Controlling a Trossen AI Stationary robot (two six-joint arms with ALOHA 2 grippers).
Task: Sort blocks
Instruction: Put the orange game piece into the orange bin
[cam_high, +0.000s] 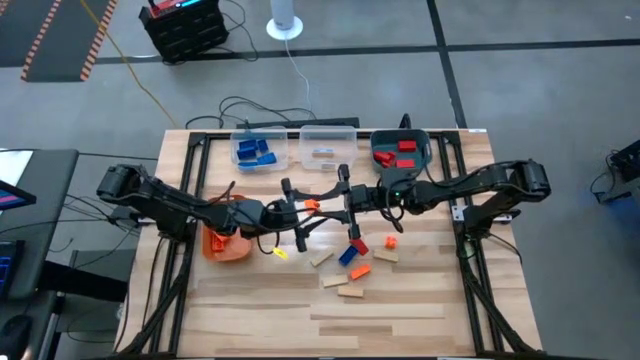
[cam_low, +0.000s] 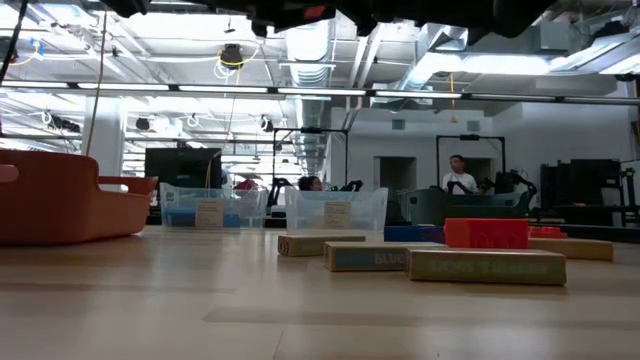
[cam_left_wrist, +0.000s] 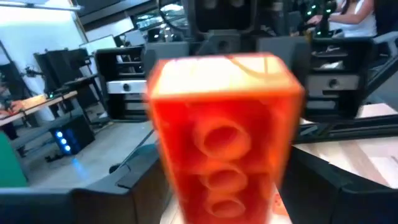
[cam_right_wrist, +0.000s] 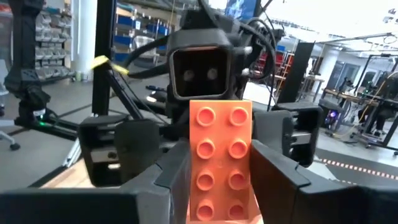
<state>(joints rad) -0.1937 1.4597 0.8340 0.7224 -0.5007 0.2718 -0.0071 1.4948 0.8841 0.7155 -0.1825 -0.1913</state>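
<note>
Left gripper (cam_high: 298, 208) raised above mid-bench (cam_high: 420, 300), facing the right one, tips meeting at an orange brick (cam_high: 312, 205). Brick's hollow underside fills the left wrist view (cam_left_wrist: 225, 140), between that gripper's fingers (cam_left_wrist: 93, 199). Right gripper (cam_high: 335, 204) opposite, close in, its fingers (cam_right_wrist: 283, 186) narrowed around the same brick (cam_right_wrist: 221, 158), studded face toward that wrist. Orange bin (cam_high: 228, 243) just below the left arm. Loose blocks (cam_high: 350, 262) scattered on the bench below and nearer than the right gripper: tan, blue, red, orange. Beyond both grippers, bins (cam_high: 328, 145) at the far edge.
</note>
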